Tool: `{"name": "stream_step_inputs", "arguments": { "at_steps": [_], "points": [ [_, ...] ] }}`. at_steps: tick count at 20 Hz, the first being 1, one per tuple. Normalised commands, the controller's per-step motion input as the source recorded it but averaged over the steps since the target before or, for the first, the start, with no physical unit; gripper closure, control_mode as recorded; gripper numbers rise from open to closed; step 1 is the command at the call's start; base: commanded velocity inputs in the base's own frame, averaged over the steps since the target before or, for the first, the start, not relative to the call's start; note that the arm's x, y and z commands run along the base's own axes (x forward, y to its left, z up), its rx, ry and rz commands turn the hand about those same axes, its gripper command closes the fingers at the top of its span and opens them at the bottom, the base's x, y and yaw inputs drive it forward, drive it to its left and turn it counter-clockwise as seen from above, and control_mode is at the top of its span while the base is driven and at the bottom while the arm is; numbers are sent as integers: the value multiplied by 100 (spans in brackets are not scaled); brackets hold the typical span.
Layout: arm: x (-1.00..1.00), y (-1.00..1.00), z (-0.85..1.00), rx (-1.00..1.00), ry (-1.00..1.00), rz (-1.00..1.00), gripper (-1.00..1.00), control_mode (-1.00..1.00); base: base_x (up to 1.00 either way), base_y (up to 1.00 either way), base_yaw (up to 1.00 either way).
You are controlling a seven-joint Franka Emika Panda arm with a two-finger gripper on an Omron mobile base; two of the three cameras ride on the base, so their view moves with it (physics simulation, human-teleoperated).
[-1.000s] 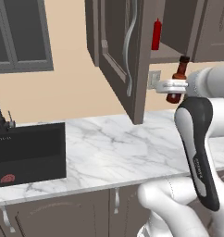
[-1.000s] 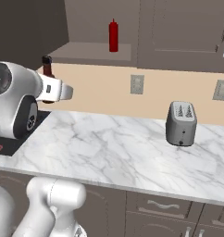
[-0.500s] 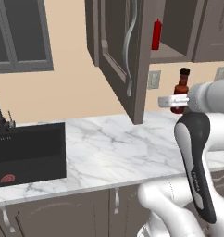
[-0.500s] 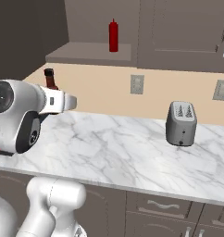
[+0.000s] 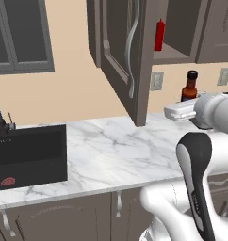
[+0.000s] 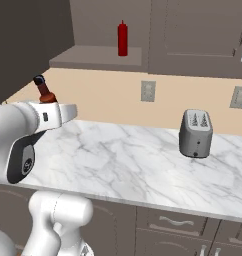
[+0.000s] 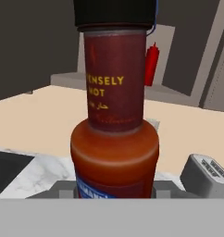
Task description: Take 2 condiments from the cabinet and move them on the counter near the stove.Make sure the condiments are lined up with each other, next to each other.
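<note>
Carrying the sauce bottle [image 5: 189,86], pinched in the gripper [image 7: 115,192], at frame right; red squeeze bottle [image 5: 158,35] remains in cabinet [image 5: 118,52]. Next: set it on the table [image 5: 106,150] near the stove.

Arm [image 5: 200,174] rendered glossy white, rounded chunky links, smooth shells thruout. Dark grey/black band seen wrapped round upright link in left base view, long oval shape, faint small marking printed near its lower end, too small to be read. Dark oval band w/ small light logo seen on shoulder-ish link [image 6: 24,160] in right base view. Wrist section [image 6: 53,116] boxy, white, small dark spot on side. Base body bulbous, white, soft grey shading. No cables or screws made out.
</note>
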Motion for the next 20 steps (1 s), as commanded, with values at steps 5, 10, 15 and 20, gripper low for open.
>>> {"name": "stream_step_inputs", "arguments": {
  "at_steps": [5, 10, 15, 20],
  "points": [
    [-3, -1, 0, 0, 0, 0, 100, -100, 0, 0, 0],
    [0, -2, 0, 0, 2, 0, 100, -100, 0, 0, 0],
    [0, 0, -1, 0, 4, 0, 100, -100, 0, 0, 0],
    [0, 0, -4, 0, 3, 0, 100, 100, 0, 0, 0]
  ]
}}
